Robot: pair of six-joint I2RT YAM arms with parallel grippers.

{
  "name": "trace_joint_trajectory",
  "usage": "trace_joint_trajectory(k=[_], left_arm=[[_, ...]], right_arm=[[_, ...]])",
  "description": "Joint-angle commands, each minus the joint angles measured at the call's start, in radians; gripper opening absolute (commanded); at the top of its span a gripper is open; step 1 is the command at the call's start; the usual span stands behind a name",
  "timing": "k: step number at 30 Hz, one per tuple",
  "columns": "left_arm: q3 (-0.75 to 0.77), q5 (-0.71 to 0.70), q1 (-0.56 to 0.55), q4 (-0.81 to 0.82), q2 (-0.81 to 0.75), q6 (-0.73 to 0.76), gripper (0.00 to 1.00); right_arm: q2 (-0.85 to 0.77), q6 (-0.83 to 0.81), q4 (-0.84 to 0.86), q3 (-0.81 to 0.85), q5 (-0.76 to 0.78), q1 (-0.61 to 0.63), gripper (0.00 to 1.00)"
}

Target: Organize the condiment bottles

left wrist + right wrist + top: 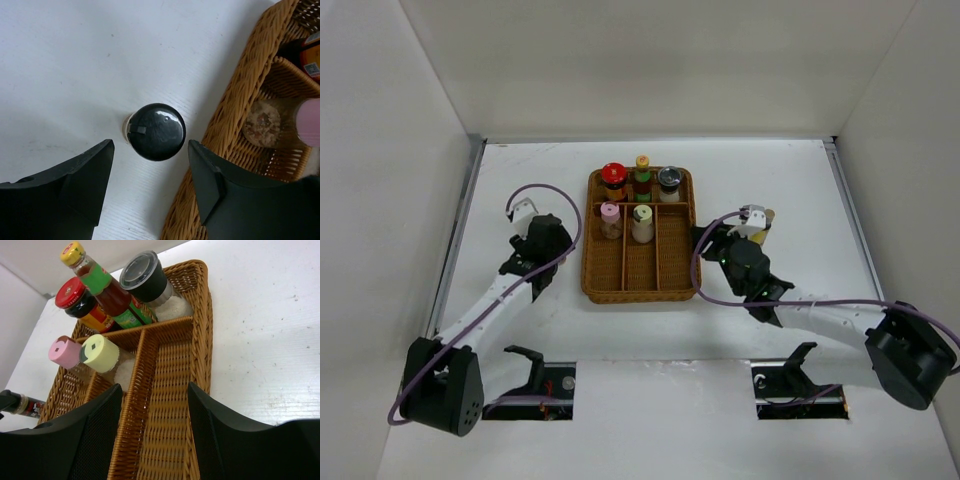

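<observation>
Black-capped bottle (157, 131) stands between the left claw's (151, 150) parted fingers.

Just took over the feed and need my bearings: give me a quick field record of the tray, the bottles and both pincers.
tray: wicker tray, centre of table
back row in tray: red cap, orange-yellow cap, silver-grey cap
in front of those: pink cap, pale green cap
outside tray: dark-capped bottle, on table by tray's left wall
left pincer: open, straddling dark-capped bottle, no contact
right pincer: open, empty, by tray's right side
</observation>
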Motion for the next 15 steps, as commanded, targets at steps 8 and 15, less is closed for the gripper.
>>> trace_joint_trajectory(k=[8,15], left_arm=[[0.031,-0.035,0.013,0.124,0.043,0.024,0.52],[0.029,-0.067,-0.001,0.144,0.065,0.031,0.41]], right_arm=[[0.014,0.000,0.032,0.046,-0.015,0.009,0.59],[0.014,0.000,0.031,0.046,-0.015,0.009,0.59]])
